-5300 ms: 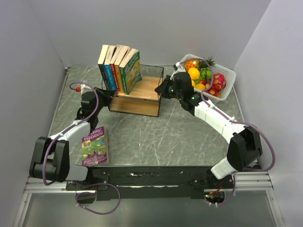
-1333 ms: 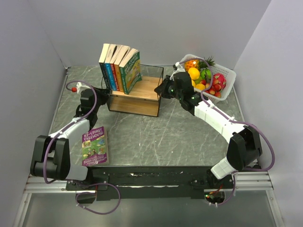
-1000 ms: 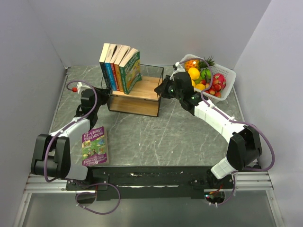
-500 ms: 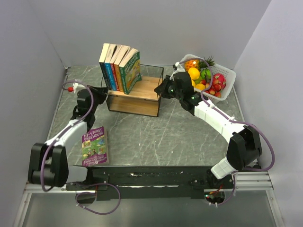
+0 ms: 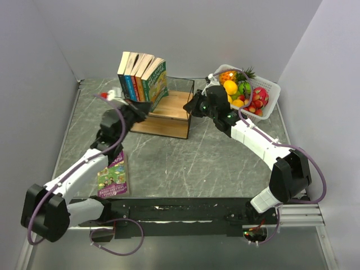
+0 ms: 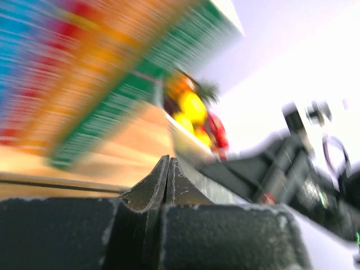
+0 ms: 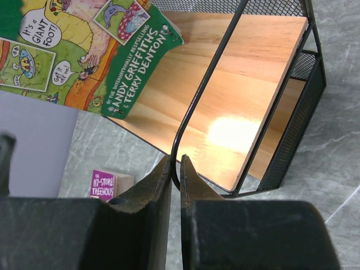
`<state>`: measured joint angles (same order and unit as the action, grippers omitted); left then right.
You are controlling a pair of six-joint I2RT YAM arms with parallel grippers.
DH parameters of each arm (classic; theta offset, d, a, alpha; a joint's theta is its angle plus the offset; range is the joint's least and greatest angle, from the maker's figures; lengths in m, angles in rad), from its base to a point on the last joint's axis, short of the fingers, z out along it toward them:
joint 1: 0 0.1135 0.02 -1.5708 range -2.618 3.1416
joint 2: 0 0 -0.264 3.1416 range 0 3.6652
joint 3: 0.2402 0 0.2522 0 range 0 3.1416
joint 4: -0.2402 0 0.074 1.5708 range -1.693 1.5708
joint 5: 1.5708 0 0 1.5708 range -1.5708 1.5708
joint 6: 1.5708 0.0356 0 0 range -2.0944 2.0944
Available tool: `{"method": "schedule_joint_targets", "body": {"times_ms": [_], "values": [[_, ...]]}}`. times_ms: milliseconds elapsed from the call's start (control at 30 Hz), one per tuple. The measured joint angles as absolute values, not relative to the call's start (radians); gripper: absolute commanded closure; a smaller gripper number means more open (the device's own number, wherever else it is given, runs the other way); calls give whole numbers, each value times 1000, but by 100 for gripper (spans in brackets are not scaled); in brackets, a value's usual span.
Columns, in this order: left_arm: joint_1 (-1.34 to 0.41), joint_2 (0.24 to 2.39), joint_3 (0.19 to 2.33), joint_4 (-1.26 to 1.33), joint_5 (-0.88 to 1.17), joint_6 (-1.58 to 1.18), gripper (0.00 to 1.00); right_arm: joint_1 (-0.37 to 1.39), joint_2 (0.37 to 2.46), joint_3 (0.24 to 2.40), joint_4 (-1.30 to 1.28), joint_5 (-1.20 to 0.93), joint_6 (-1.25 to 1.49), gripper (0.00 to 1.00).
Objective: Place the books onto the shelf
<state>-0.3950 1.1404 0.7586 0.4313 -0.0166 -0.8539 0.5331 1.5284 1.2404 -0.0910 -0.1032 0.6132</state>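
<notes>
The standing books [image 5: 142,76] are filling the left half of the shelf's [image 5: 160,126] top board, and the outermost green one is facing the bare right half. The right fingers [image 7: 154,185], clamped on the black wire frame at that end, are blocking the way in from the right, with the fruit basket [image 5: 274,93] sitting close behind. The left fingers [image 6: 149,188], pressed together, are hanging before the shelf's front left. The tabletop [image 5: 185,163] in front is lying open, except where a purple book [image 5: 115,180] is lying flat by the left arm.

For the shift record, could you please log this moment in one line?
left gripper: shut, empty, near shelved books | right gripper: shut on shelf | purple book: on table
</notes>
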Motion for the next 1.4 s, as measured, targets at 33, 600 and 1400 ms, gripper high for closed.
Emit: {"method": "schedule_joint_targets", "body": {"times_ms": [33,600,1400], "values": [[-436,1151,772,433,-21,-821,99,533,1528,1241,-91,-103,613,100],[-796,1499,1016,519,-377,-313,99,533,1532,1245,-96,-107,612,100],[-766,1839,1309,546,-855,8,99,533,1539,1251,-95,-125,612,100]]}}
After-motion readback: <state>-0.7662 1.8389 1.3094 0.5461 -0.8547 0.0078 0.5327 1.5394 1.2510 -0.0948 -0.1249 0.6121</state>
